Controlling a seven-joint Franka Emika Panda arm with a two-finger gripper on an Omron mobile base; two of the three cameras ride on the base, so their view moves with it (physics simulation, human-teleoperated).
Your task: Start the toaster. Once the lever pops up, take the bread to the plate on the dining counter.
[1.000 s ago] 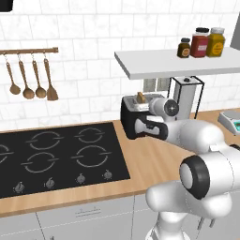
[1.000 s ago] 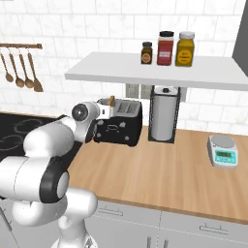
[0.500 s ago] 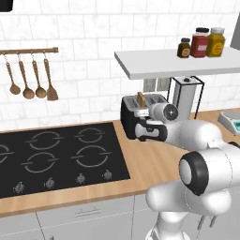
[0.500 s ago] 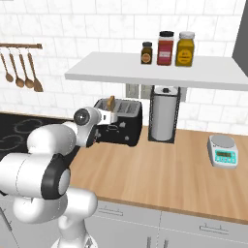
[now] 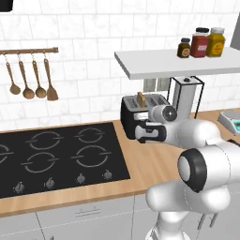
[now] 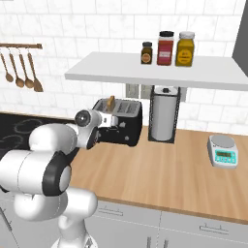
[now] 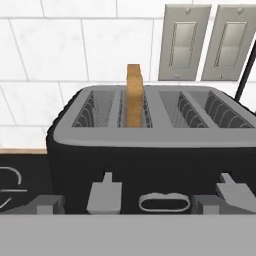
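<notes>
The black toaster (image 5: 137,108) stands at the back of the wood worktop against the tiled wall, also seen as toaster (image 6: 122,121) and close up as toaster (image 7: 150,145). One slice of bread (image 7: 133,95) stands upright in its second slot from the left, sticking out above the silvery top; bread (image 5: 140,99), bread (image 6: 111,101). My gripper (image 7: 127,207) is open just in front of the toaster's face, low down, its fingertips (image 7: 47,204) either side of the left lever (image 7: 104,192) and the oval mark (image 7: 164,202). The gripper (image 5: 142,132) holds nothing. The plate and dining counter are out of view.
A black hob (image 5: 51,159) lies left of the toaster. A white roll in a black frame (image 6: 163,118) stands right of it under a shelf (image 6: 155,75) with three jars. A scale (image 6: 223,151) sits at far right. Utensils (image 5: 30,79) hang on the wall.
The hand has dropped and moved in towards the toaster's front. Its jaws have stayed open, and the bread and lever have not moved.
</notes>
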